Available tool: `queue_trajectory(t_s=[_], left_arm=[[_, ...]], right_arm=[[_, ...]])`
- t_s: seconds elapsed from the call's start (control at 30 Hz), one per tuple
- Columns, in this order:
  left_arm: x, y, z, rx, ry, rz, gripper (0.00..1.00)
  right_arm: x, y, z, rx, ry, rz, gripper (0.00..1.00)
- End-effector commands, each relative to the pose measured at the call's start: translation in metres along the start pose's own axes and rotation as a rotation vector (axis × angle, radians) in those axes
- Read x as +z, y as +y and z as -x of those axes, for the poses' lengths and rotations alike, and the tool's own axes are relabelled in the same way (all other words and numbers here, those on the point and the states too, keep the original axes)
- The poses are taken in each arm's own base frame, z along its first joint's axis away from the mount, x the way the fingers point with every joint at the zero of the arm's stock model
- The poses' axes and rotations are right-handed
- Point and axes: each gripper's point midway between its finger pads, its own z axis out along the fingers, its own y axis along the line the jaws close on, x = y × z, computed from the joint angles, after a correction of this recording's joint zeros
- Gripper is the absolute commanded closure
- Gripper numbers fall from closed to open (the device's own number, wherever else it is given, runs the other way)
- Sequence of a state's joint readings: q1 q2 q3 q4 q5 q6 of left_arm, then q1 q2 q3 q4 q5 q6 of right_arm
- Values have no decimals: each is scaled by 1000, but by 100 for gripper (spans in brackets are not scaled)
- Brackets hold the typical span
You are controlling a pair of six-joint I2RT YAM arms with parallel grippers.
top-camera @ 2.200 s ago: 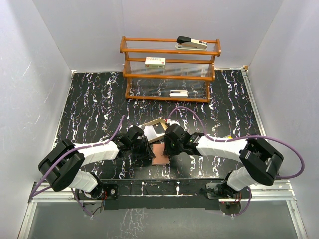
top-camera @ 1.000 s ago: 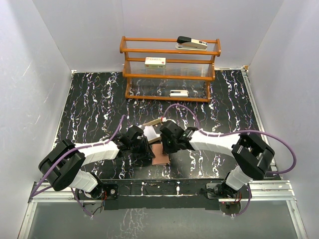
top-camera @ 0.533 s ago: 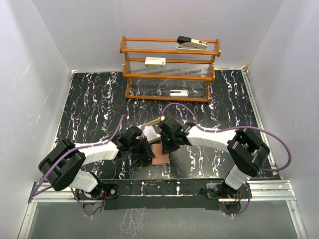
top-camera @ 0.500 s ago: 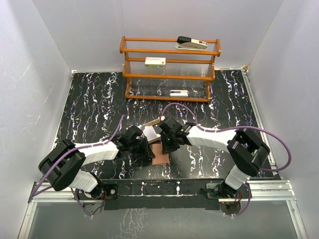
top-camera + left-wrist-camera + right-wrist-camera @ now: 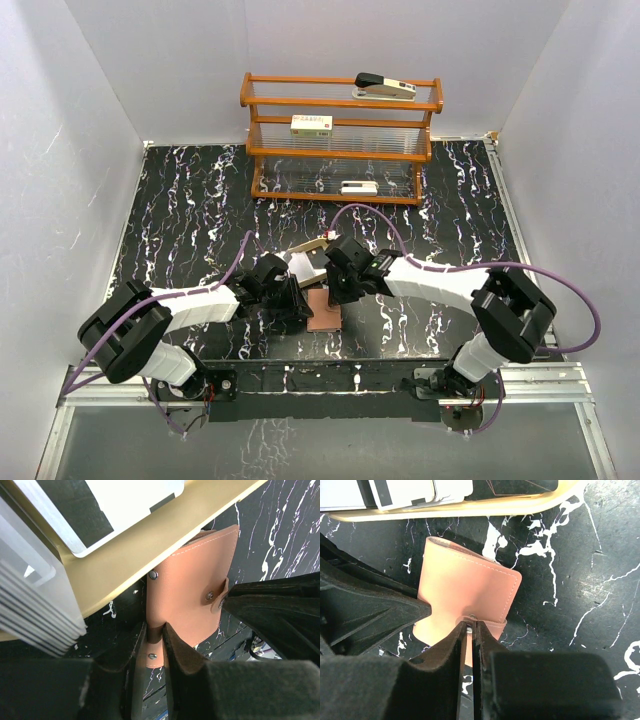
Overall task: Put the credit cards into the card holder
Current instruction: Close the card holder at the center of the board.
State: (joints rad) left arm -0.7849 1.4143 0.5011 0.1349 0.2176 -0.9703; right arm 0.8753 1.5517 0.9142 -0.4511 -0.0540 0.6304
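Observation:
The card holder (image 5: 322, 312) is a closed reddish-brown leather wallet lying on the black marbled table between both grippers. In the left wrist view my left gripper (image 5: 156, 630) is shut on the near edge of the card holder (image 5: 192, 592), beside a rivet. In the right wrist view my right gripper (image 5: 470, 626) is shut on the snap strap at the card holder's (image 5: 465, 592) edge. The credit cards (image 5: 127, 497) lie on a tan tray (image 5: 150, 547) just behind: a white one with a dark stripe, plus a fanned grey stack (image 5: 30, 615). Their lower edges show as credit cards (image 5: 405, 491).
A wooden rack (image 5: 340, 140) stands at the back, with a stapler (image 5: 385, 86) on top and white boxes (image 5: 311, 124) on its shelves. The tan tray (image 5: 312, 252) sits right behind the card holder. White walls close in the table on three sides.
The right arm's elbow has swung out to the right and its wrist has shifted slightly right. The card holder and the left arm have stayed put.

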Motion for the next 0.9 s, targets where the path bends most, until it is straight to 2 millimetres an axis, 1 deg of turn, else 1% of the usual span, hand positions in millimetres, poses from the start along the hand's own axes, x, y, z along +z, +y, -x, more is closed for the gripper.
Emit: queue_trajectory(t_s=[0.0,0.2,0.4,0.57,0.77,0.87], left_arm=[[2,36,-19,2,42,134,84],[3,38,-20,-2,46,139,84],[3,37,-20,5,47,129,84],[6,29,-22,22,62,77,84],[6,32,-23,18,62,91,84],[6,34,-22,15,61,104,84]], right_arm=[[-8,7,17,7,-100,29,91],[-5,2,11,29,-102,20,92],[-2,4,10,43,-119,38,93],[-1,8,12,43,-130,60,93],[-8,16,17,43,-160,82,94],[-11,21,16,35,-170,79,93]])
